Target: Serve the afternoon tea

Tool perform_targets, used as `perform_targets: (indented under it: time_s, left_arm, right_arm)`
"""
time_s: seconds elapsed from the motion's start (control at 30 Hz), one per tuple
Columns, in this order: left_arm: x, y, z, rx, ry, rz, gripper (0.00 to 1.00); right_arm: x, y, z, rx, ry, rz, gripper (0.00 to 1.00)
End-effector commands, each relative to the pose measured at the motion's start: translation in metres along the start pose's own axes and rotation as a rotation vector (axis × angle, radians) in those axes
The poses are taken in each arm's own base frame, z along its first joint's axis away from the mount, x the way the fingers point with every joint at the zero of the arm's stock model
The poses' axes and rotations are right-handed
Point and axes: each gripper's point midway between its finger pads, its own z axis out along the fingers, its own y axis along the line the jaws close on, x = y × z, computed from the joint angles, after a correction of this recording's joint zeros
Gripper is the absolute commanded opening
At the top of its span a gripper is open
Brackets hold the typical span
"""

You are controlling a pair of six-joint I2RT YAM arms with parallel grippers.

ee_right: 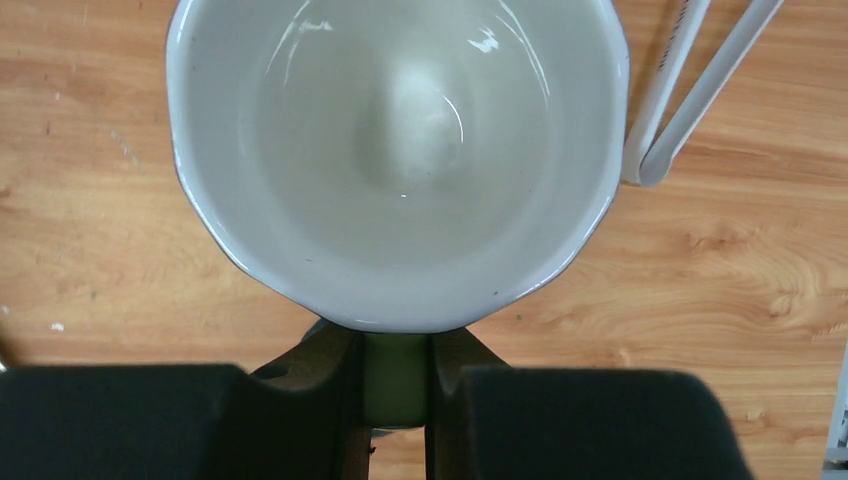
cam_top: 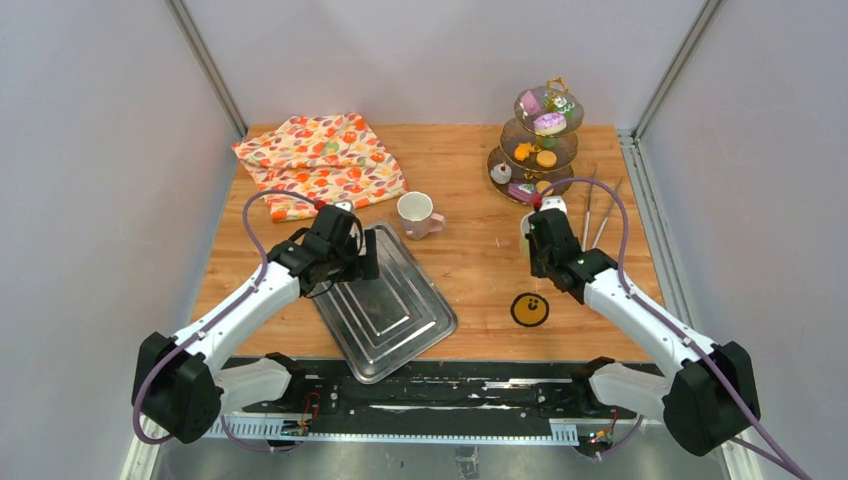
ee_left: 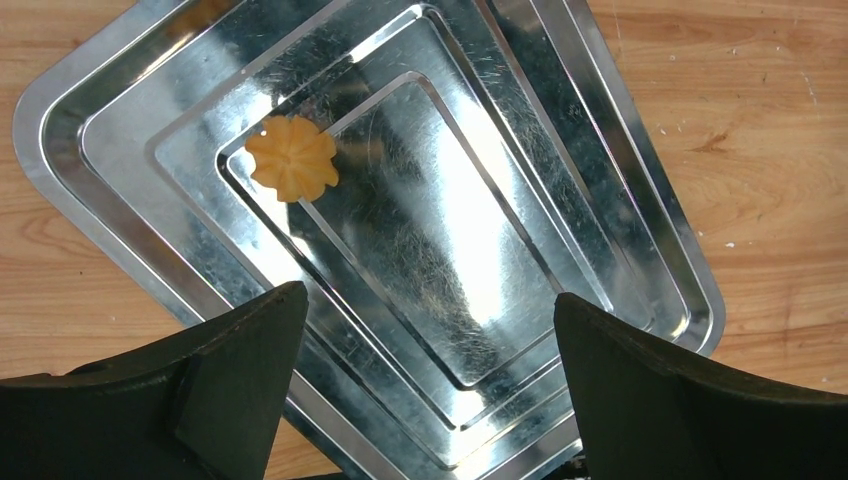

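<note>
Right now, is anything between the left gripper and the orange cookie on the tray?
Nothing visible: the left gripper hangs open above the tray, and only bare metal separates it from the orange cookie.

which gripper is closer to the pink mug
Left. The left gripper hovers open over the tray just beside the pink mug; the right gripper grips the green mug farther off.

Far left on the table (cam_top: 470,270) lies a cloth (cam_top: 320,160). In front of it, toward the near edge, sits a tray (cam_top: 400,320) with one cookie (ee_left: 293,158) on it. A mug (cam_top: 417,213) stands just beyond the tray's far right corner. Far right, a tiered stand (cam_top: 504,140) carries pastries (cam_top: 549,123); a second mug (ee_right: 400,150) is just in front of it, tongs (cam_top: 597,215) to its right, a coaster (cam_top: 529,309) nearer still
</note>
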Motion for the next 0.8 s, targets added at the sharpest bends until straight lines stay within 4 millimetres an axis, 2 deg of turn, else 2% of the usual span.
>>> perform_targets:
  time_s: [0.0, 0.13, 0.23, 0.43, 0.57, 0.77]
  left_arm:
    - [-0.005, -0.006, -0.002, 0.005, -0.004, -0.006, 0.98]
    - [-0.005, -0.008, -0.002, 0.006, -0.004, -0.003, 0.98]
    - [-0.005, -0.009, -0.003, 0.009, -0.005, -0.002, 0.98]
    - [-0.003, -0.007, -0.002, 0.000, 0.001, 0.001, 0.98]
    - [-0.004, -0.006, -0.002, -0.007, -0.001, 0.005, 0.98]
    - [-0.004, -0.007, -0.001, -0.005, 0.002, 0.010, 0.98]
  right_arm:
    - [-0.056, -0.020, 0.003, 0.062, -0.225, 0.123, 0.01]
    - [-0.059, -0.031, 0.019, 0.092, -0.249, 0.161, 0.01]
    - [-0.053, -0.039, 0.030, 0.121, -0.223, 0.188, 0.01]
    - [-0.029, -0.042, 0.051, 0.126, -0.162, 0.231, 0.01]
    - [-0.011, -0.040, 0.056, 0.118, -0.123, 0.256, 0.01]
    - [0.003, -0.038, 0.062, 0.111, -0.088, 0.262, 0.01]
